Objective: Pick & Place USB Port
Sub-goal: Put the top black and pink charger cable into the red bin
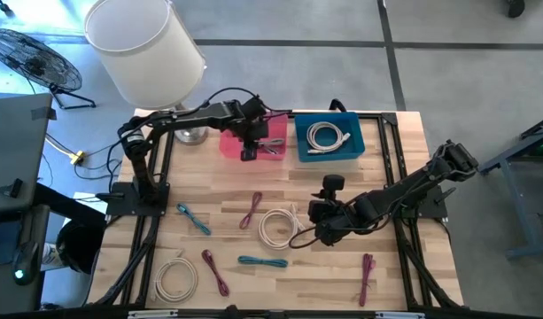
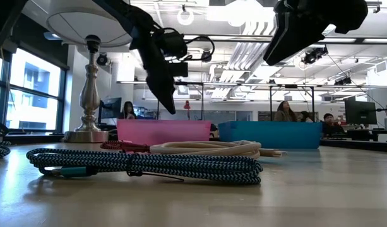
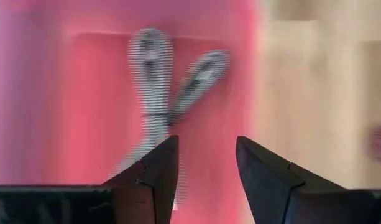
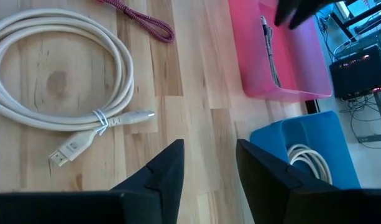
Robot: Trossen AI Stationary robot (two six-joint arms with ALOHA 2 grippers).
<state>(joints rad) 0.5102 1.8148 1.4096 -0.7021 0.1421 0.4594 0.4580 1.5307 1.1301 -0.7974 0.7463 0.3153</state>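
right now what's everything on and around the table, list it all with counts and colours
pink bin: 1, pink, far edge of table, a cable inside
blue bin: 1, blue, beside the pink bin, a white cable coiled inside
white cables on table: 2, white, one mid-table, one near front left
maroon cables: 3, dark red, mid-table, front left, front right
teal cables: 2, teal, left and front centre
lamp: 1, white shade, far left corner
fan: 1, dark, on the floor left
left tool: open, over the pink bin
right tool: open, beside the mid-table white cable
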